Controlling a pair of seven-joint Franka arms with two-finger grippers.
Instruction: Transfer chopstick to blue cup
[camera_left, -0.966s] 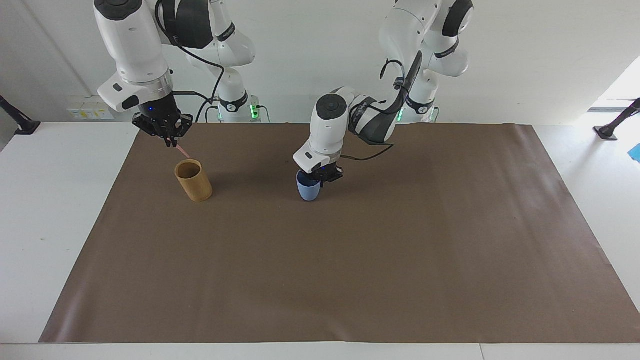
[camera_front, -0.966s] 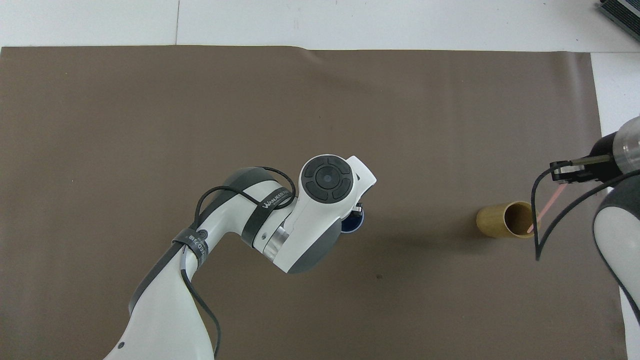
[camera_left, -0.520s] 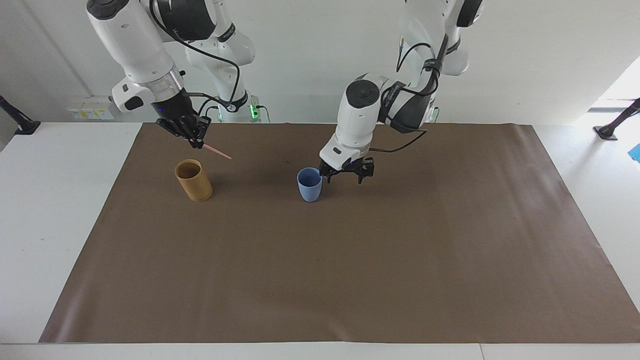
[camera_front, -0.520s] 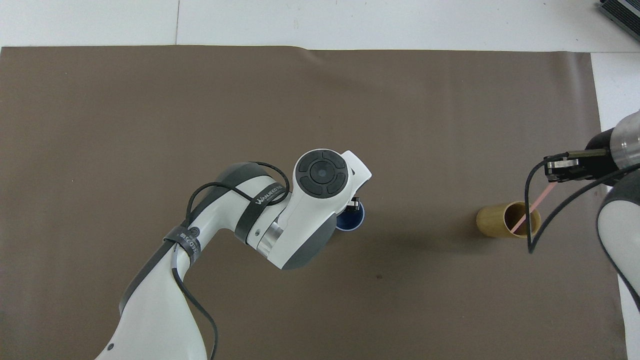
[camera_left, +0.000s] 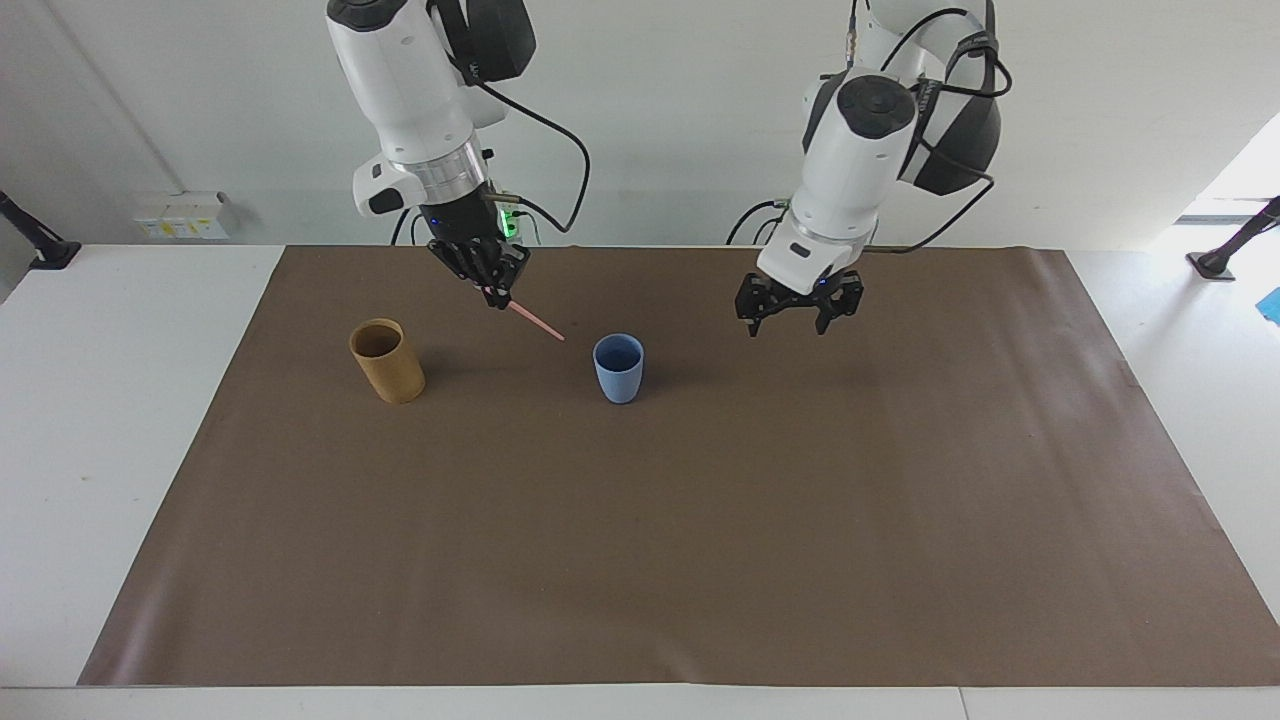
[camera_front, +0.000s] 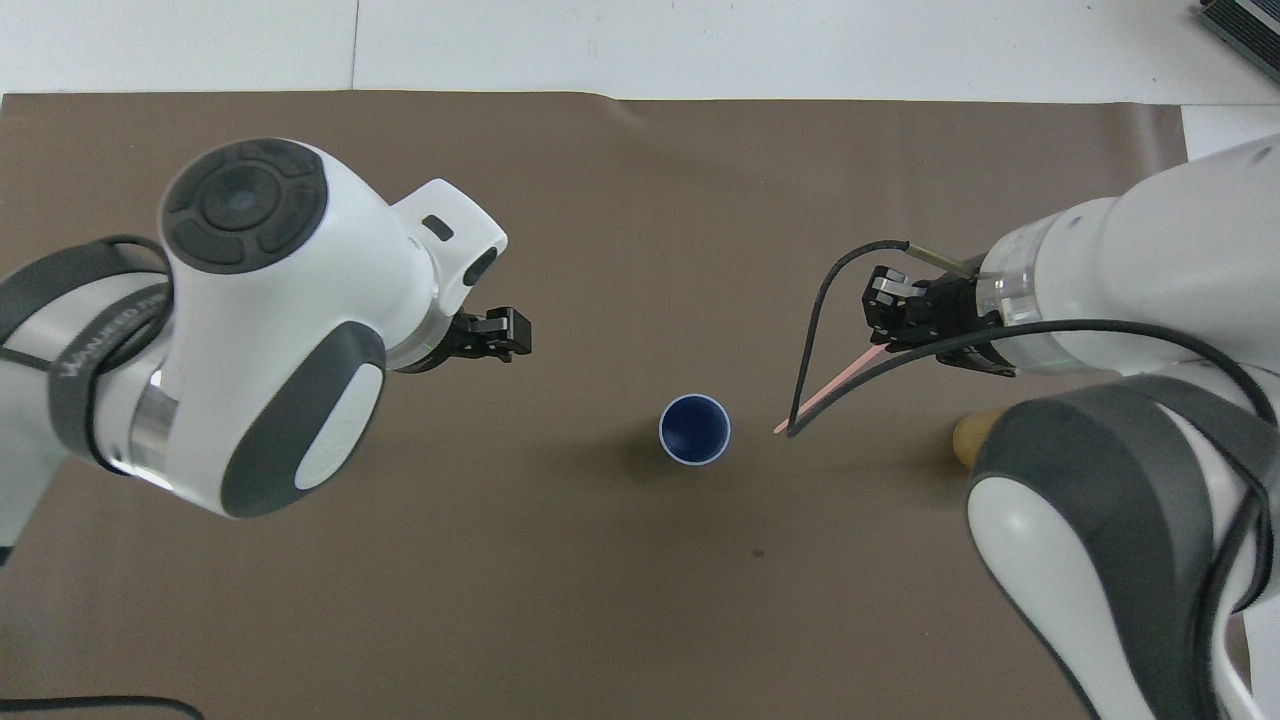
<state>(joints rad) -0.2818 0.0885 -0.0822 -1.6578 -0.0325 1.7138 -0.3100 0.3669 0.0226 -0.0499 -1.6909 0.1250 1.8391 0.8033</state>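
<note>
R hand (camera_left: 494, 297) clenched on chopstick (camera_left: 536, 323), up over mat betw tan cup (camera_left: 387, 361) & blue cup (camera_left: 619, 368); L hand (camera_left: 797, 318) released, empty.

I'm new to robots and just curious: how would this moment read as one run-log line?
right gripper: shut on chopstick, over mat between tan cup and blue cup | left gripper: open, empty | blue cup: empty

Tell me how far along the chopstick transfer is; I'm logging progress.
Done: the chopstick is out of the tan cup, gripped at its top by the shut right tool. In hand: it hangs tilted in the air, its lower tip pointing toward the blue cup but short of the rim. Left: bring it over and drop it in. The left tool hangs open, holding nothing.
</note>
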